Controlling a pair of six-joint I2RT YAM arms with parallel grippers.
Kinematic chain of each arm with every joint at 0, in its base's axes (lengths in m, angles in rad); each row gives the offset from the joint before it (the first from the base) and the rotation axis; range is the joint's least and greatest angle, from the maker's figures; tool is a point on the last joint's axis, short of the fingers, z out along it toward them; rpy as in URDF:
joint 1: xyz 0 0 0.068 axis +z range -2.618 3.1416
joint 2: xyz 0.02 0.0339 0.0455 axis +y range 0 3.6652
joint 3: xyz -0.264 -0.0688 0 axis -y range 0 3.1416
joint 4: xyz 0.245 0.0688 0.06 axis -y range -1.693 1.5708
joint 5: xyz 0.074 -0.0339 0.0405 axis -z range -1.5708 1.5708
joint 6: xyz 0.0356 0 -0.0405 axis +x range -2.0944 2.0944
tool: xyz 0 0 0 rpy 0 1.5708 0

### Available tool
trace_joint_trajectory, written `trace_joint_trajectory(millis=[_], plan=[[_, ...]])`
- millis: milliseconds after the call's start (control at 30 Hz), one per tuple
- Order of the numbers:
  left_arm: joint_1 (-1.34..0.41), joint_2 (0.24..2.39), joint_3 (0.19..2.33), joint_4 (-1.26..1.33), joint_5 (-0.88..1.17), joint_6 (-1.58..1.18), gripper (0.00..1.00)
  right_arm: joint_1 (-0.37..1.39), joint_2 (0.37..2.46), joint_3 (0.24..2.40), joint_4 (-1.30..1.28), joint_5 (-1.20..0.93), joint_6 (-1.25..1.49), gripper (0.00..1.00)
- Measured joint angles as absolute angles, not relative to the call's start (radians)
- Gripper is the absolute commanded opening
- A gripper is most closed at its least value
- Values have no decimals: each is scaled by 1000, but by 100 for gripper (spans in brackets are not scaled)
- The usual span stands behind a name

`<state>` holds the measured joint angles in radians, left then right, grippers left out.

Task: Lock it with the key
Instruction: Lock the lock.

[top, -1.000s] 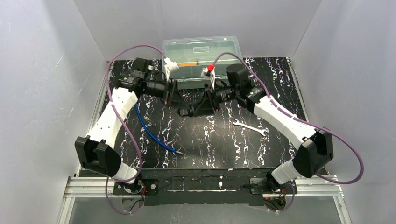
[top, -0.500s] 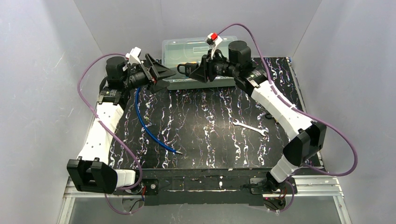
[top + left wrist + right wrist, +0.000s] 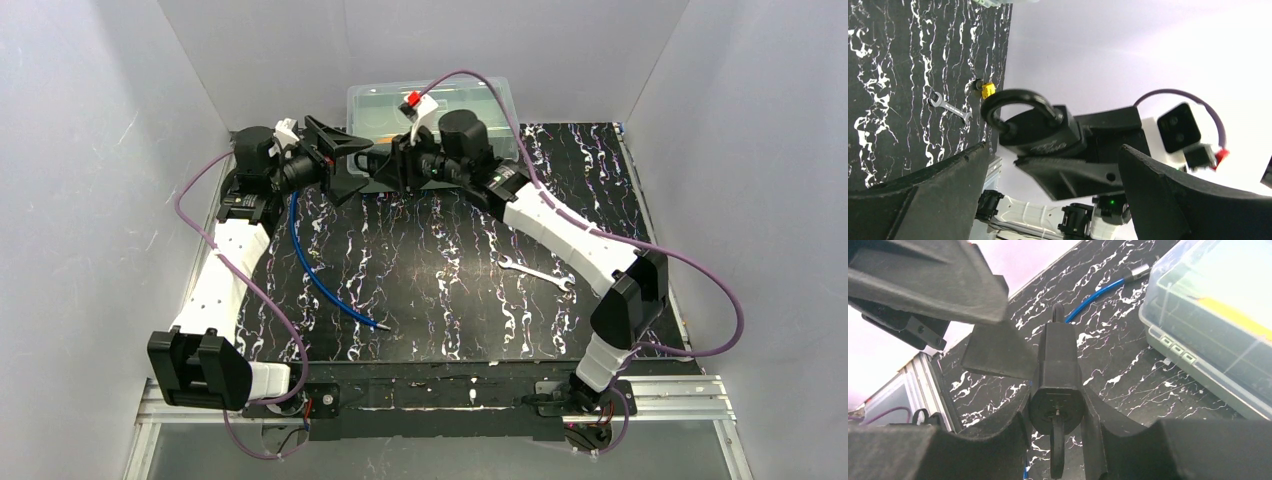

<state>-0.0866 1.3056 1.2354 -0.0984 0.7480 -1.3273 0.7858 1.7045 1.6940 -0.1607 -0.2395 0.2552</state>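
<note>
Above the far edge of the bench [image 3: 440,300], just in front of the clear box [image 3: 430,100], my two hands face each other in the air. My right hand [image 3: 398,168] is closed narrow on the black padlock [image 3: 1045,135] and holds it by its body. My left hand [image 3: 352,160] is spread wide and holds nothing, with one finger on each side of the padlock but apart from it. The key [image 3: 1057,445], as I judge from the right wrist view, is the thin piece that stands out of the keyhole at the bottom of the padlock, so it is inserted. This relation matters most: the shackle [image 3: 1015,97] points toward the left hand, and the key points the opposite way, back between the right fingers toward the wrist. The long axis of padlock and key runs on the line from one hand to the other. The free left hand is therefore near the padlock but at the wrong end of it. I think it must go around, or the right hand must turn the padlock, before the key can be turned. Whether the shackle is fully pressed in, I cannot tell. The padlock body has raised writing, too small to read. The box carries an orange strip with no readable text. The wrench [image 3: 536,272] and the blue cable [image 3: 315,270] lie on the bench, well apart.
</note>
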Motion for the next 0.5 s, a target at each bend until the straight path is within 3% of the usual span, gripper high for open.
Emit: trace_joint_trajectory(millis=[500], plan=[[-80,1341,1153,-49,742,-1451,93,848,1723,1697,-185,-97,204,1]])
